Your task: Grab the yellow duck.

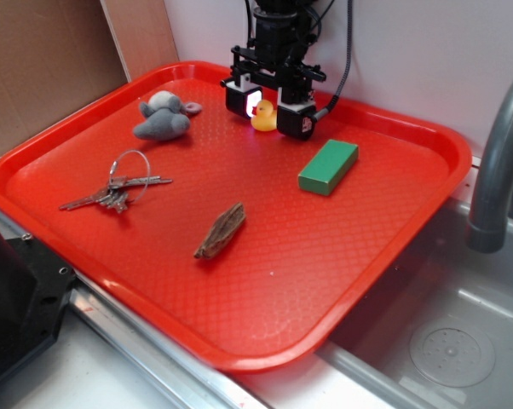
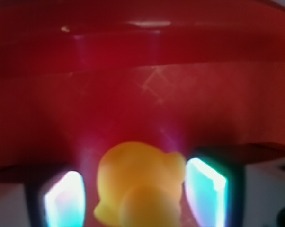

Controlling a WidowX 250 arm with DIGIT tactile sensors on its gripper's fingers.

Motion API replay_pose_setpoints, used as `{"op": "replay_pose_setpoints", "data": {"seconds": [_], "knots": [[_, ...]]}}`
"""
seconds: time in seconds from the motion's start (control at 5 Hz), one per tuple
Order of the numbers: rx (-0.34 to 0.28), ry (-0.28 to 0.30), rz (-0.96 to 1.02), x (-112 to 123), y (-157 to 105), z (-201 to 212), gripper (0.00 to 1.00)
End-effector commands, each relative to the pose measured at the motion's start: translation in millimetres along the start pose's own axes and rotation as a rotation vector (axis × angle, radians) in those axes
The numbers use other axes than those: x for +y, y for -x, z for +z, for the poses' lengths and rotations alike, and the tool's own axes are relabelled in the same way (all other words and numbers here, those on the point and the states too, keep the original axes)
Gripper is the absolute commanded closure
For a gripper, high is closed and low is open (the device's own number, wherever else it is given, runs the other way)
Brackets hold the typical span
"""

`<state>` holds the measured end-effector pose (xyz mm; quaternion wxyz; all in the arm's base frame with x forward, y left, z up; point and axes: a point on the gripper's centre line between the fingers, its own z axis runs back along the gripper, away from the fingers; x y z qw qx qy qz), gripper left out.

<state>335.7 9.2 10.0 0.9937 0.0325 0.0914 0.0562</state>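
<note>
A brown pod-like piece (image 1: 220, 231) lies nearest, mid-tray, with bare red tray (image 1: 265, 332) around it. Keys (image 1: 118, 192) sit toward the left edge, a grey plush (image 1: 163, 117) and green block (image 1: 328, 166) farther back. Near the far rim, the gripper (image 1: 268, 109) stands apart astride the yellow duck (image 1: 263, 115); contact seems unmade, though the wrist view blurs.

A red tray (image 1: 393, 247) carries everything. Taking the green block (image 1: 328, 167) as landmark: the yellow duck (image 1: 263, 116) sits behind-left of it, the grey plush toy (image 1: 164, 117) far left, keys (image 1: 118, 192) left-front, a brown pod (image 1: 221, 231) front-left.
</note>
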Motion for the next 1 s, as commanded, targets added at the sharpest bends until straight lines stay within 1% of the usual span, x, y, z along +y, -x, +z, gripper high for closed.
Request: {"op": "replay_pose_setpoints", "data": {"seconds": [0.0, 0.2, 0.4, 0.6, 0.8], "knots": [[-0.068, -0.061, 0.050, 10, 1, 24, 1.00], [-0.156, -0.152, 0.221, 29, 33, 69, 1.00], [-0.226, -0.079, 0.342, 24, 78, 109, 1.00], [-0.229, 0.009, 0.371, 25, 119, 152, 1.00], [-0.241, 0.060, 0.363, 35, 137, 198, 1.00]]}}
